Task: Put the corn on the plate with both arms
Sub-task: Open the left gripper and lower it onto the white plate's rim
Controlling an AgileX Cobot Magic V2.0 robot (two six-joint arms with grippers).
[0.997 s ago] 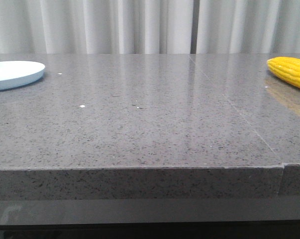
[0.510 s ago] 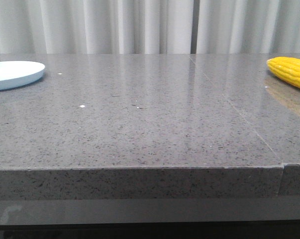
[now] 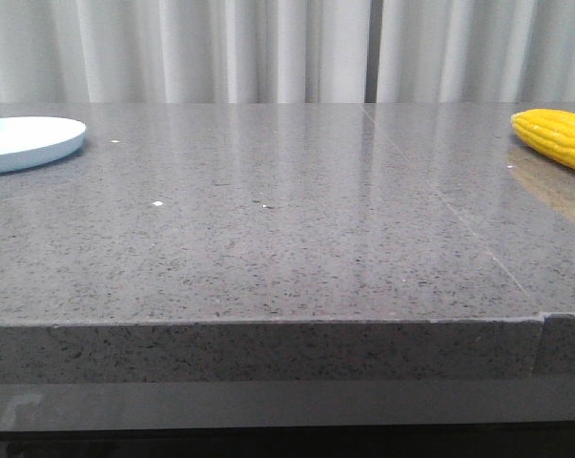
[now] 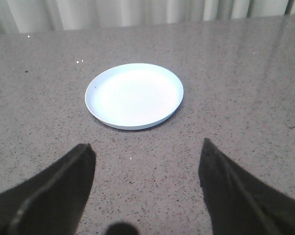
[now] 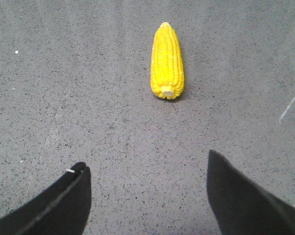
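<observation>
The yellow corn [image 3: 557, 136] lies on the grey stone table at the far right in the front view. The pale plate [image 3: 25, 141] rests at the far left, bare. Neither arm shows in the front view. In the right wrist view, my right gripper [image 5: 146, 161] is open above bare table, well short of the corn [image 5: 167, 60], whose pale stub end points toward the fingers. In the left wrist view, my left gripper [image 4: 146, 147] is open with nothing between its fingers, a short way short of the plate [image 4: 134, 95].
The grey speckled table [image 3: 287, 229] has a seam [image 3: 459, 215] running back on the right side and a front edge close to the camera. White curtains [image 3: 268, 48] hang behind the table. A few small white specks [image 3: 157, 204] dot the surface.
</observation>
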